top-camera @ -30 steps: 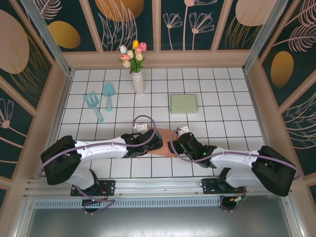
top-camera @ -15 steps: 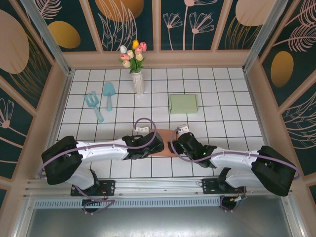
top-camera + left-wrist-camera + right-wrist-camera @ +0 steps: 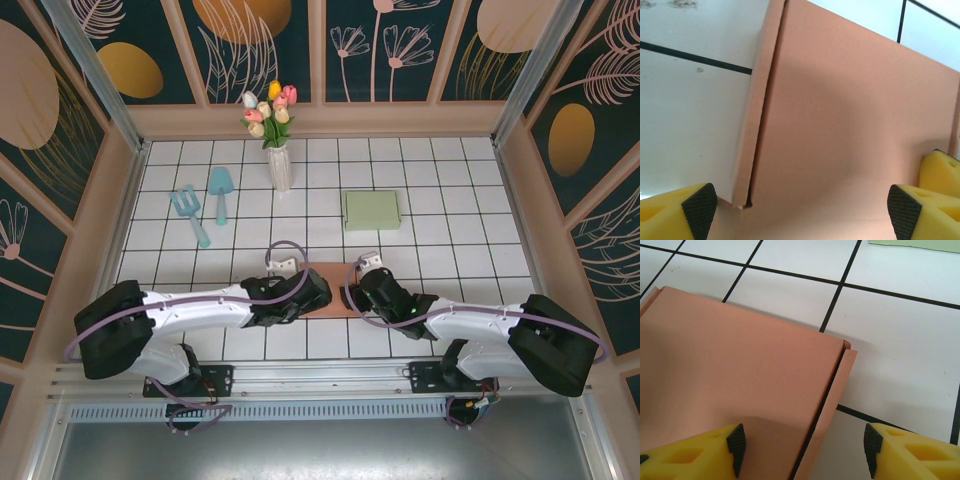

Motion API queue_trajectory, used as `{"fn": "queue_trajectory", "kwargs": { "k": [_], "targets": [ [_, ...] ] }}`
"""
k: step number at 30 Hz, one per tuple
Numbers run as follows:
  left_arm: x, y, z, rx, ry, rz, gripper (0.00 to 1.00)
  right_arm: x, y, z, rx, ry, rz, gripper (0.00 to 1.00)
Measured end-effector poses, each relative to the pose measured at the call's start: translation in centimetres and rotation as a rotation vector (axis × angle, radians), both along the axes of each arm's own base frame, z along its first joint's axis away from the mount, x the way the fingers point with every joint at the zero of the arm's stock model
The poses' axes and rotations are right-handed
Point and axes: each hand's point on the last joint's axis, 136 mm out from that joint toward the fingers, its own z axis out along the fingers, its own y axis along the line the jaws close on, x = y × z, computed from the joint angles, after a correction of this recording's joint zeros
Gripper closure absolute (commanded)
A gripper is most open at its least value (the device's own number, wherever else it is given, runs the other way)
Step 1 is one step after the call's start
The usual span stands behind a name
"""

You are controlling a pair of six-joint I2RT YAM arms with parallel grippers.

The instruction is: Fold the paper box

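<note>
The paper box point(image 3: 336, 288) is a flat salmon-brown card lying on the white tiled table between my two arms. My left gripper point(image 3: 312, 291) hovers low over its left part, open, with the card point(image 3: 840, 125) spanning the gap between the fingertips point(image 3: 700, 210) and a narrow side flap point(image 3: 757, 115) at the left. My right gripper point(image 3: 357, 291) is open at the card's right edge. One finger point(image 3: 735, 447) rests over the card point(image 3: 740, 370), the other stands over bare tile, and the right side flap point(image 3: 832, 410) lies between them.
A flat green box point(image 3: 371, 210) lies behind the card, its edge in the right wrist view point(image 3: 915, 242). A vase of tulips point(image 3: 278, 165) stands at the back. A teal shovel point(image 3: 219, 190) and fork point(image 3: 190, 212) lie at the back left. Wooden walls enclose the table.
The card, tilted up a second ago, now lies flat on the tiles. My left gripper has moved a little toward the front over it, jaws slightly wider. The right arm barely moved.
</note>
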Motion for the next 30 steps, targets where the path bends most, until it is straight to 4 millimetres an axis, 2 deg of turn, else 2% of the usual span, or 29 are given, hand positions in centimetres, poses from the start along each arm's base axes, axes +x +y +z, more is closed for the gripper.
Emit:
{"fn": "queue_trajectory", "kwargs": {
  "k": [11,18,25,30],
  "targets": [
    [-0.5,0.4,0.4,-0.107,0.047,0.12,0.09,0.0,0.0,0.0,0.0,0.002,-0.001,0.34],
    [-1.2,0.2,-1.1,-0.088,0.105,0.13,0.11,0.1,0.2,-0.1,-0.002,0.004,-0.002,0.35],
    [-1.5,-0.3,-1.4,-0.1,0.121,0.127,0.24,0.2,0.4,-0.1,-0.002,0.004,-0.002,0.36],
    [-1.5,-0.3,-1.3,-0.102,0.119,0.127,0.25,0.3,0.4,-0.1,-0.002,0.004,-0.002,0.36]
  ]
}}
